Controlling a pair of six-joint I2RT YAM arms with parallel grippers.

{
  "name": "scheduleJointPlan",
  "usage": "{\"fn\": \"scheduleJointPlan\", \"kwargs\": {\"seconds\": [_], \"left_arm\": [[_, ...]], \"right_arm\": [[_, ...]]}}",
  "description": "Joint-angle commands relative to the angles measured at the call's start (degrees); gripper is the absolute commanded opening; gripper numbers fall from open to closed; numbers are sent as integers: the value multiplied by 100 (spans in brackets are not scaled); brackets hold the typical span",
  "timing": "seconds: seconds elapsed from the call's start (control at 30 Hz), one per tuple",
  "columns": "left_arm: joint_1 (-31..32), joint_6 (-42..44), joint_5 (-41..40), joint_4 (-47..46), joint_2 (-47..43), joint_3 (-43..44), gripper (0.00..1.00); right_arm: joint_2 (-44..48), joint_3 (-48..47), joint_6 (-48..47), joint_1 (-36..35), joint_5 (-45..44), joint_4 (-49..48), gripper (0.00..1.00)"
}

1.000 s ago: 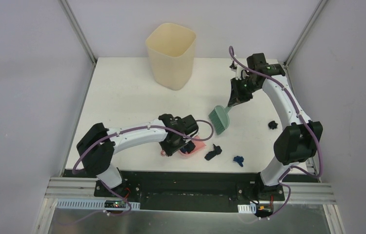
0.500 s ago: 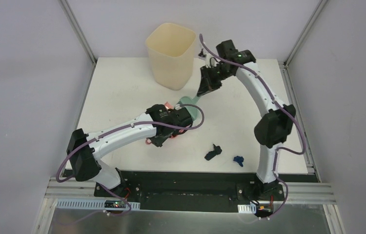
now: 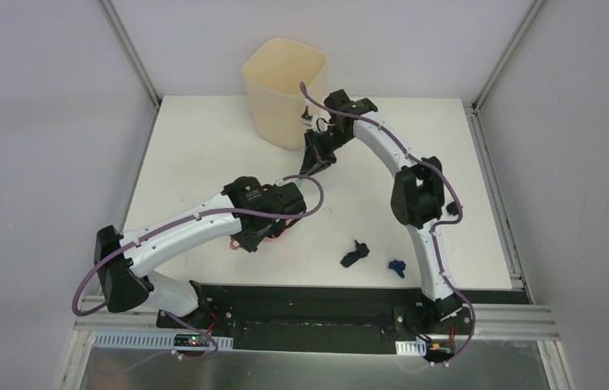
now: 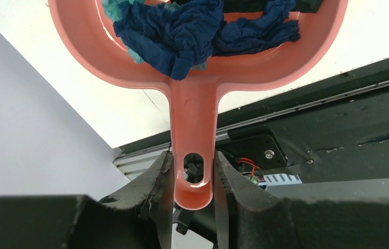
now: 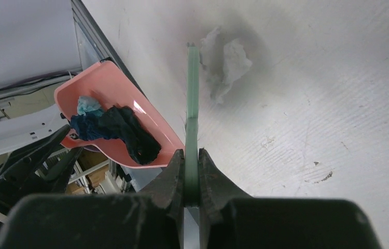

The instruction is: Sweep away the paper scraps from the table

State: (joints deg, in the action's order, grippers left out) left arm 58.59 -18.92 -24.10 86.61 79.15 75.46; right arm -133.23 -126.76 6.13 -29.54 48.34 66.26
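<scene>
L gripper (image 4: 193, 179) is clamped on the handle end of the pink dustpan (image 4: 193, 116), one finger each side of the hang hole. The pan holds a heap of paper scraps (image 4: 182, 36): mostly dark blue, w/ teal bits peeking out at the left and sth black at the far side. R gripper (image 5: 191, 174) is pinched tight on the green brush (image 5: 192, 88), seen edge-on, its head reaching out low over the table (image 3: 196, 146). A white wad (image 5: 226, 59) lies on the table just beside the brush tip, on its right in the R wrist view; can't tell if they touch. In that view the dustpan sits left of the brush, near it but apart. From above, both wrists are mid-table: L one left of centre, R one farther back, close to the near side of the cream bin (image 3: 285, 85), which stands at the far edge. Two more wads lie loose toward the near edge, right of centre: a black scrap (image 3: 354, 255) and, just right of it w/ a gap, a blue scrap (image 3: 399, 266), both well apart from pan and brush
</scene>
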Motion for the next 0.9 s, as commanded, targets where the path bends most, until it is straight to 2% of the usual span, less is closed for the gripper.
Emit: {"fn": "scheduleJointPlan", "kwargs": {"seconds": [0.0,0.07,0.17,0.43,0.57,0.73,0.87], "left_arm": [[48,-129,152,-435,29,-110,12],[48,-79,209,-462,129,-107,12],[48,125,292,-631,228,-138,12],[48,714,659,-1109,720,87,13],[68,1123,832,-1298,1060,99,13],[150,1289,1102,-1353,1234,-18,13],[297,1257,1256,-1338,1090,-147,14]], "right_arm": [[169,75,479,56,-402,-159,0],[331,337,571,201,-887,-192,0],[677,843,552,472,-1126,-161,0],[2085,2434,-74,1295,-1372,22,0],[2763,2604,-461,1787,-1180,443,0],[2831,1766,-1852,2188,-583,2183,0],[3269,2239,-3353,2207,-528,2801,0]]}}
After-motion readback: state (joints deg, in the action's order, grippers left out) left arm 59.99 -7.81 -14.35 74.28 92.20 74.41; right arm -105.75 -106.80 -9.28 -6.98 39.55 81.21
